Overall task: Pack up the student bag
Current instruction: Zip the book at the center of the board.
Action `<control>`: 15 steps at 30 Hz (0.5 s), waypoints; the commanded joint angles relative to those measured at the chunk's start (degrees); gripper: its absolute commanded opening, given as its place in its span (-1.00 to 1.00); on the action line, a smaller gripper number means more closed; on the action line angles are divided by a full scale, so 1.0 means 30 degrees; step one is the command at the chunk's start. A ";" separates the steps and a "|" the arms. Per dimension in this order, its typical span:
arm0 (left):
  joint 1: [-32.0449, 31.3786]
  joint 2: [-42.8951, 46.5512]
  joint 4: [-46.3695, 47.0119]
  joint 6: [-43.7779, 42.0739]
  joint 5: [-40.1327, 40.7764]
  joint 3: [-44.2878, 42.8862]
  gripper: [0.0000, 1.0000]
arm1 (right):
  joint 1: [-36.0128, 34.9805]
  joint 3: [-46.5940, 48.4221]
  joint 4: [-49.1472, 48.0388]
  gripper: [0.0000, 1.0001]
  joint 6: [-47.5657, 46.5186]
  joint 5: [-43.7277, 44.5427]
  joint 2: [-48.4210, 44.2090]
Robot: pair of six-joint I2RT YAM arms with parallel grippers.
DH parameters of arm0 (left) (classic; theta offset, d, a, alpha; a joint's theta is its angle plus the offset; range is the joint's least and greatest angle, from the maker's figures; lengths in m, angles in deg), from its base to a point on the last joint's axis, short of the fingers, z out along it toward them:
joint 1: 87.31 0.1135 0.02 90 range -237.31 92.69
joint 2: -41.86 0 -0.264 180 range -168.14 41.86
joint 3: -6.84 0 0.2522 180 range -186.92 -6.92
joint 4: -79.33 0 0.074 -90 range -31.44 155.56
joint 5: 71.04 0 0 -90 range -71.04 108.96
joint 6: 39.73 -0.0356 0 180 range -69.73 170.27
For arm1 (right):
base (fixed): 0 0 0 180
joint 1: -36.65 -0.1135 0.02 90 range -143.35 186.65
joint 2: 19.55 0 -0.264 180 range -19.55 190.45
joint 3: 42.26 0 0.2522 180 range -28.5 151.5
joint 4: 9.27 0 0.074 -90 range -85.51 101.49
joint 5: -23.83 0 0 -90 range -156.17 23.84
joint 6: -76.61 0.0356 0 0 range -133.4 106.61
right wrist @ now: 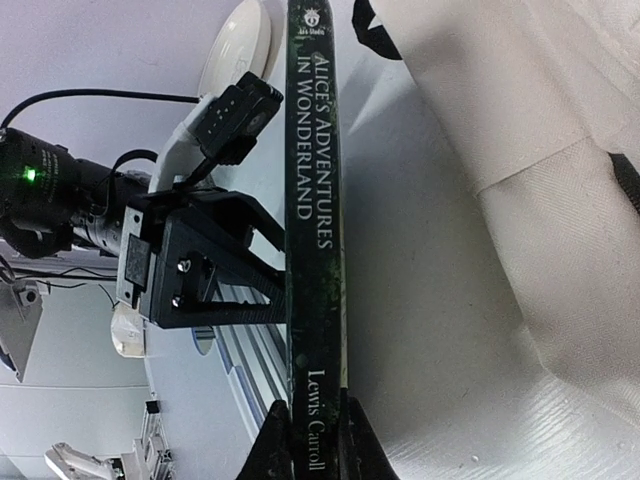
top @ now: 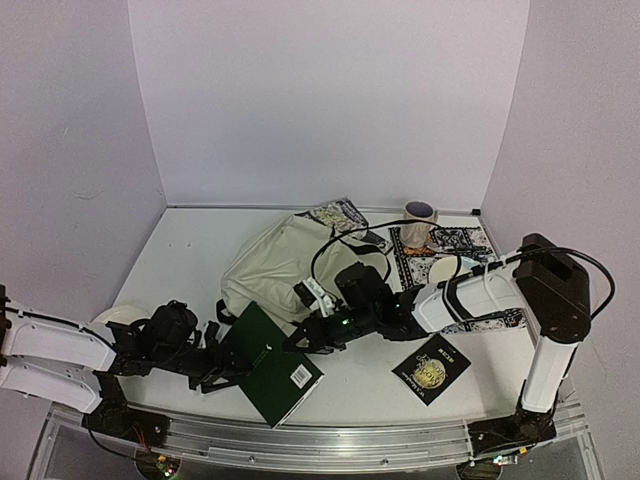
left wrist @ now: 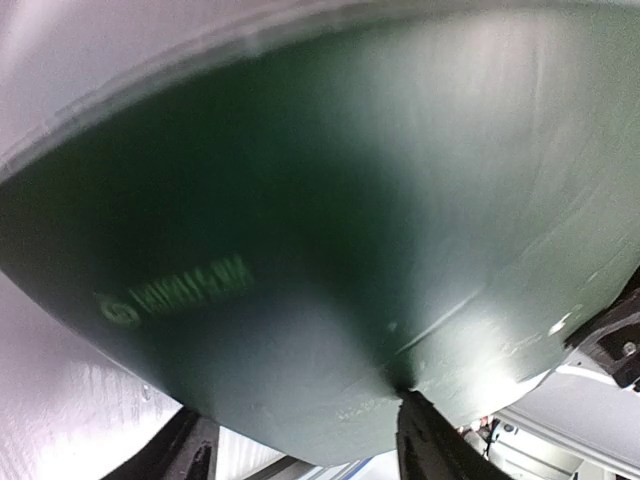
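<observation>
Top external view gave us the green book (top: 270,350) at the lower middle of the frame, caught between both arms, with the student bag (top: 285,258) lying slumped just behind it near the centre of the table (top: 190,250). Right wrist view read the spine as Alice's Adventures in Wonderland and showed the right gripper (right wrist: 310,445) at the bottom edge of the frame, pinching the book with a finger on each cover. The left gripper (top: 228,368) met the book from the left. In its own wrist view the fingers (left wrist: 430,440) stood spread at the bottom of the frame, with the green cover filling everything above them, so we read it as propping the cover, not pinching it. We judged the step in hand to be a handover of this book to the right arm, with nothing yet seen inside the bag. A black book (top: 432,368) with a gold emblem lay at lower right, well apart from the bag. We judged that the next move called for the left gripper to back clear and the right arm to carry the book up to the bag's mouth. We could find that mouth in no view, so the approach would need care.
</observation>
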 commanded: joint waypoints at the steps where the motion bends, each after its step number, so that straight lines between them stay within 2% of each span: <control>1: 0.0170 0.2107 0.1181 0.0596 0.2382 0.0250 0.33 | -0.0933 0.0917 0.0161 -1.00 -0.1048 -0.1870 -0.2323; 6: 0.0179 0.4281 0.0203 0.0352 0.3403 -0.0865 0.56 | -0.0903 0.2198 0.4317 -1.00 -0.4179 0.1606 -0.4120; 11: 0.0170 0.5013 -0.2425 -0.0595 0.4565 -0.3867 0.75 | -0.0907 0.3186 0.6911 -1.00 -0.7007 0.5075 -0.5761; 15: 0.0198 0.4857 -0.3337 -0.1257 0.5189 -0.6299 0.95 | -0.0931 0.3878 0.8591 -1.00 -0.9297 0.8479 -0.6738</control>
